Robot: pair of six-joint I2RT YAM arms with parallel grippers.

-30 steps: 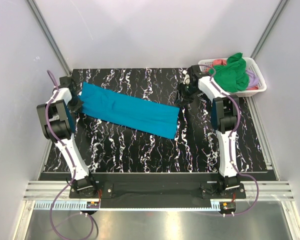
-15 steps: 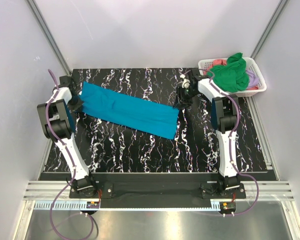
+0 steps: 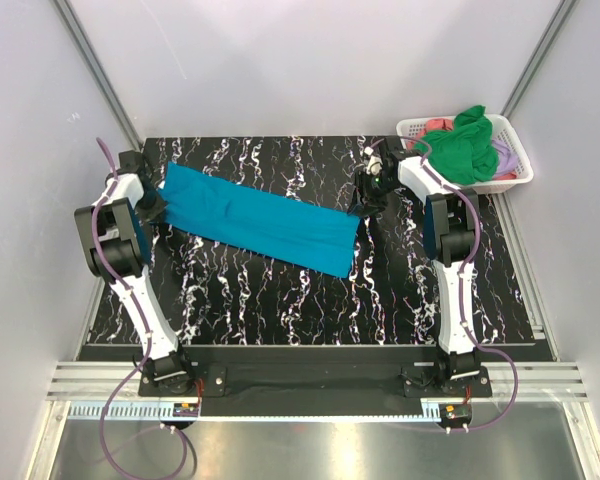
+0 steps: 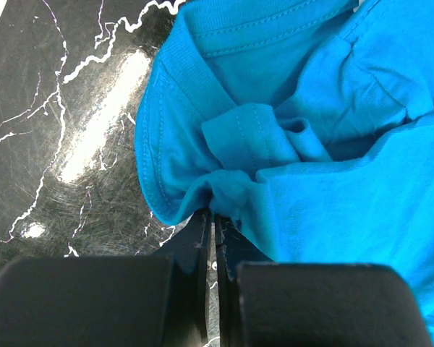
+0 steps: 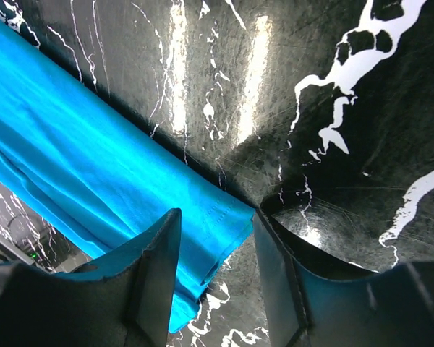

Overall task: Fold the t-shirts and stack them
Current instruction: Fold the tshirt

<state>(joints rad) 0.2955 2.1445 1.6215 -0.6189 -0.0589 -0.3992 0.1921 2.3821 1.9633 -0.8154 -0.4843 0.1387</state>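
White walls close in a black, white-veined bench. Across its far half the teal-blue t-shirt lies as a long folded strip. A white basket off the far right corner holds a green shirt, which mostly buries the others. The left pincer is pinched tight on the strip's bunched end, and the right pincer stands wide astride the opposite corner

White arm links, black joints, purple cables, black end effector fingers
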